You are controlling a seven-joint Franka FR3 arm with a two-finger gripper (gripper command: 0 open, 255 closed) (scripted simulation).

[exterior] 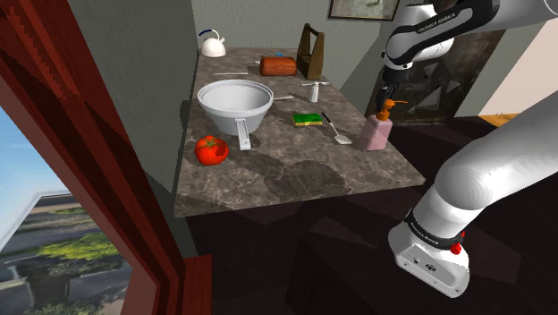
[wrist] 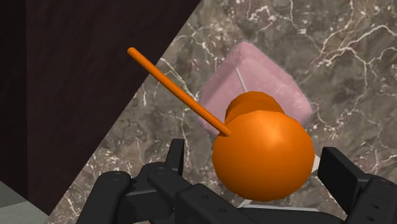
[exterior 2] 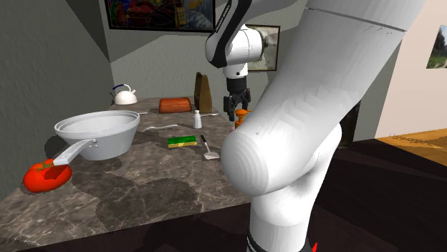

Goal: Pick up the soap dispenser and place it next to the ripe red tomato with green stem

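Marbled grey-brown countertop (exterior: 286, 179) meets grey wall (exterior: 134, 72); soap dispenser (exterior: 376, 132) near its edge.

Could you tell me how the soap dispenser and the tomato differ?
The soap dispenser is pink and tall with an orange pump; the tomato is red and round. In the shoulder view, the dispenser stands on the right of the counter, the tomato on its left. Both stand upright.

Desk (exterior: 295, 174), dark marbled top. Carries: red tomato (exterior: 212, 149), white pan (exterior: 235, 103), white kettle (exterior: 212, 44), brown block (exterior: 278, 65), brown holder (exterior: 311, 54), small white bottle (exterior: 313, 89), green-and-yellow sponge (exterior: 308, 118), spatula (exterior: 337, 131), pink soap dispenser (exterior: 376, 130) with orange pump.
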